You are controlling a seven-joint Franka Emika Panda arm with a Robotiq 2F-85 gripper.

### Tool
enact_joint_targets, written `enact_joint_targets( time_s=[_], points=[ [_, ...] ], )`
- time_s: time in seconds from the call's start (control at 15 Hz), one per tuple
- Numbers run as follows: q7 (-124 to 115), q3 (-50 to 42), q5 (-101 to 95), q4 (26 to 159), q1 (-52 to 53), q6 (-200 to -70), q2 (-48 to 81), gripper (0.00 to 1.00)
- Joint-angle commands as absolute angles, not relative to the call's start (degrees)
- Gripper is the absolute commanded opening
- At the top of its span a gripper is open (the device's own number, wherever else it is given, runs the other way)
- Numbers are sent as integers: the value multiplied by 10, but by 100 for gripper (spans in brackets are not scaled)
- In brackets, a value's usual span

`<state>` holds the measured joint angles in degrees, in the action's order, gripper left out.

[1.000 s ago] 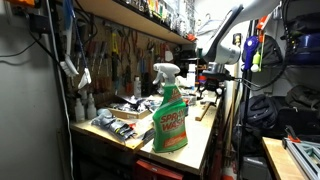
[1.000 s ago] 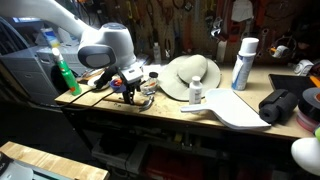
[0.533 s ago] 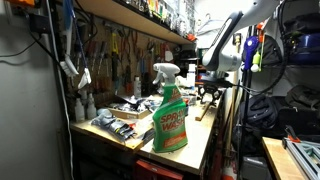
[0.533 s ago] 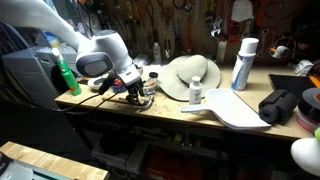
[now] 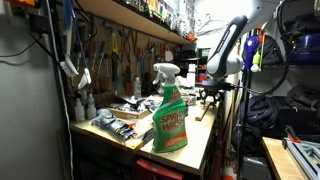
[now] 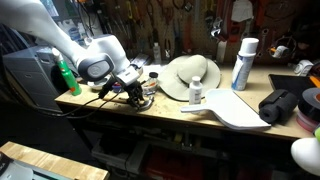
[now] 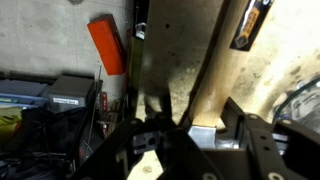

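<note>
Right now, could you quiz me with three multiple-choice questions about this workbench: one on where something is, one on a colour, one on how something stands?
1. Where is the tool?
A) up by the shelf
B) low over the workbench
C) down at the floor

2. What colour is the wide-brimmed hat?
A) white
B) red
C) black

3. How does the green spray bottle stand?
A) on its side
B) upside down
C) upright

Answers: B, the tool hangs just above the bench top; A, the hat is plainly white; C, the bottle stands on its base with the trigger on top.
</note>
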<state>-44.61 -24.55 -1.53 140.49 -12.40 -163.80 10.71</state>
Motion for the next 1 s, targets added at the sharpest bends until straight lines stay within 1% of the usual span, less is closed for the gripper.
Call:
enact_joint_targets(
  time_s=[0.0,0.13,0.2,0.27,0.33,0.53,0.6,0.93],
  points=[
    [-504,-275,-96,1396,-85,-1604,111,56],
    [-530,-278,-126,1391,-73,-1583,110,58],
    [-547,-279,-141,1387,-69,-1573,113,56],
    [-557,-277,-150,1384,-67,-1560,112,48],
    [-564,-271,-151,1381,-69,-1549,113,32],
    [-566,-254,-132,1362,-78,-1516,114,7],
    [-564,-250,-129,1355,-80,-1504,116,8],
    [-543,-236,-102,1302,-101,-1416,121,8]
  ],
)
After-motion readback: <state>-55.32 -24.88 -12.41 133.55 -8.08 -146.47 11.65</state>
